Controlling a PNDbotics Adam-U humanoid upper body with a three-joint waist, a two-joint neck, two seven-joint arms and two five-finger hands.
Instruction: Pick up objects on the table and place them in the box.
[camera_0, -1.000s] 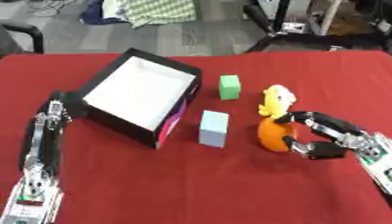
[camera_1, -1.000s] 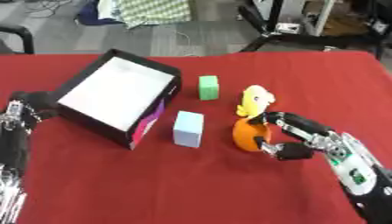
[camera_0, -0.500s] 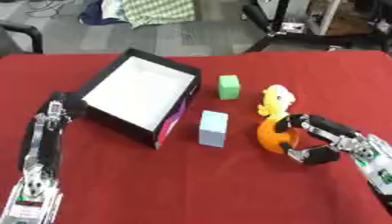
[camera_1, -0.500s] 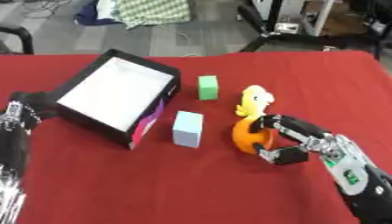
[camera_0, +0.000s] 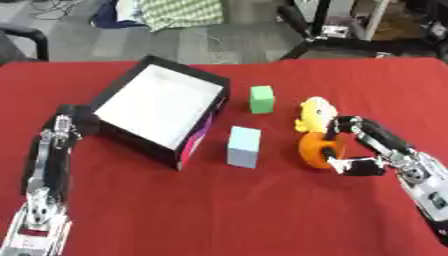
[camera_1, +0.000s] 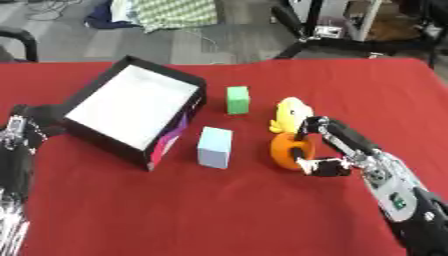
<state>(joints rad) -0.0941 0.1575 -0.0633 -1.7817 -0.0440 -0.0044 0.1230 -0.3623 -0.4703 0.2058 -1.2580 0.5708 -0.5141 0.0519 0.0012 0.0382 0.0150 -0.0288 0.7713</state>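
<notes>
Right hand (camera_0: 372, 152) curled round orange round object (camera_0: 317, 150), thumb nearer, fingers farther — grasp set for lifting. Yellow toy (camera_0: 313, 115) touching just beyond. Blue block (camera_0: 244, 146) leftward; green block (camera_0: 261, 99) farther. Box (camera_0: 166, 107) far left, empty, its outer wall beside left hand (camera_0: 63, 124), finger state unclear.

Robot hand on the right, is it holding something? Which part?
Yes. The right robot hand is curled round the orange round thing, thumb and fingers on its right side. The left robot hand holds nothing.

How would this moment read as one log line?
right hand: curled round round orange object | left hand: beside black box | box: empty
</notes>
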